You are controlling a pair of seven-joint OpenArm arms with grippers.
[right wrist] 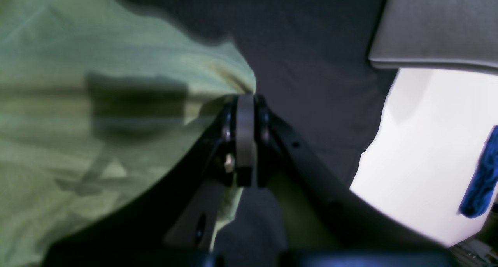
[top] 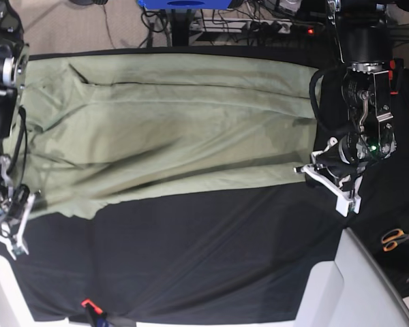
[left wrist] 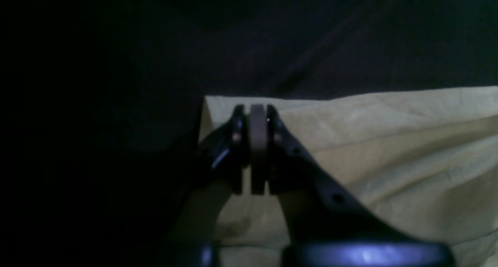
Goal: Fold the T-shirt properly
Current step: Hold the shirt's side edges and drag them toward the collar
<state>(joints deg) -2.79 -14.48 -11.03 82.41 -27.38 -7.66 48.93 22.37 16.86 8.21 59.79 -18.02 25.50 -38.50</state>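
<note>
The pale green T-shirt lies spread across the far half of the black table cloth, its long near edge running from left to right. My left gripper is at the shirt's near right corner. In the left wrist view the left gripper is shut, its pads pressed together just inside the T-shirt's edge. My right gripper is at the near left corner. The right wrist view has the right gripper shut, with the T-shirt drawn to a point at its tips.
Orange-handled scissors lie off the table's right side. A grey-white panel sits at the near right corner, and a small red item lies by the near edge. Cables and a blue object sit beyond the far edge.
</note>
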